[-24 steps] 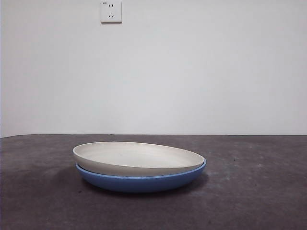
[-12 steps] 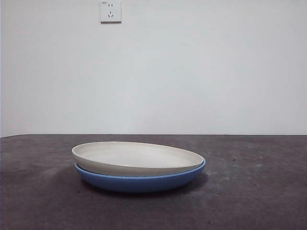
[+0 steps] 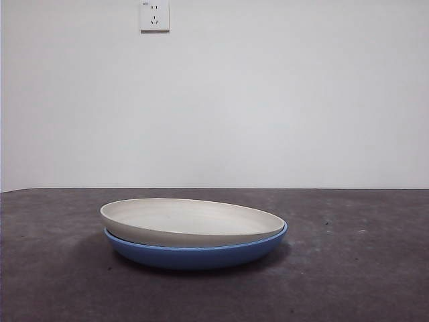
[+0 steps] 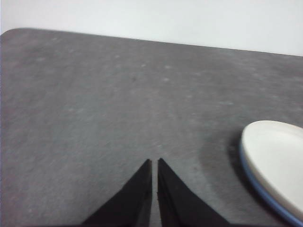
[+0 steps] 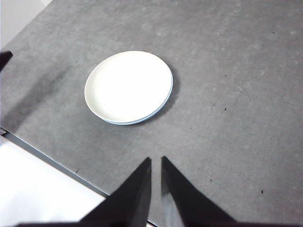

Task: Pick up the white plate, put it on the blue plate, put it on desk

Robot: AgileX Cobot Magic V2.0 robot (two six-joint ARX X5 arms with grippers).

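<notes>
The white plate (image 3: 191, 219) sits nested in the blue plate (image 3: 201, 255), slightly tilted, on the dark grey desk (image 3: 355, 268). Both plates also show in the right wrist view, the white plate (image 5: 128, 86) with a thin blue rim (image 5: 158, 108) showing under it, and at the edge of the left wrist view (image 4: 279, 161). My left gripper (image 4: 155, 163) is shut and empty, above the desk to the side of the plates. My right gripper (image 5: 155, 161) is shut and empty, high above the desk, away from the plates. Neither gripper shows in the front view.
A wall socket (image 3: 154, 15) is on the white wall behind. The desk's edge (image 5: 52, 163) shows in the right wrist view, with a black tip of the other arm (image 5: 4, 57) at the side.
</notes>
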